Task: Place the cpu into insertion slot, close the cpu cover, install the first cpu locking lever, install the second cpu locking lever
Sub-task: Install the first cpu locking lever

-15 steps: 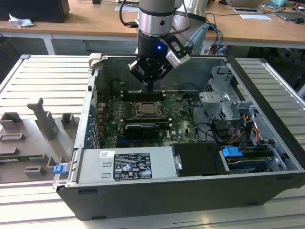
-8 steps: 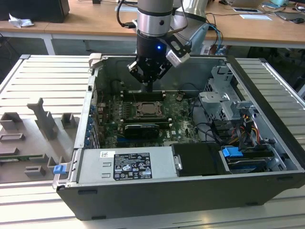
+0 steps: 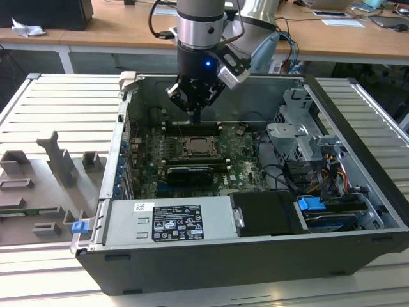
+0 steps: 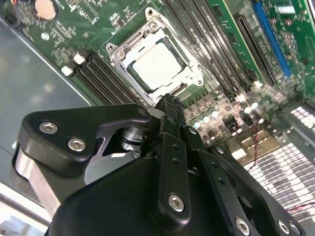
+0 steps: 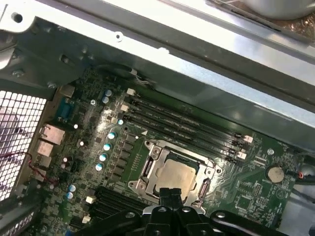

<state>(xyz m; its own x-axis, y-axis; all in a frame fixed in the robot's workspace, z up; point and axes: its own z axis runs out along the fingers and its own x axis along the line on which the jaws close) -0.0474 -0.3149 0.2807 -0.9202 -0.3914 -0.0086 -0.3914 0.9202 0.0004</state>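
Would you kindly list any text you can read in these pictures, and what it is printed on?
Black label on the power supply box: white print and symbols, too small to read.
Green circuit board: white markings, too blurred to read.
Chip: no text readable on its face.

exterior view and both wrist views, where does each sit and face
Exterior view: off the arm, above the open computer case, looking down in; arm and gripper show.
First wrist view: on the arm, facing the cpu past the gripper.
Second wrist view: on the arm, facing the cpu over the gripper.
Both wrist views share cpu and gripper.
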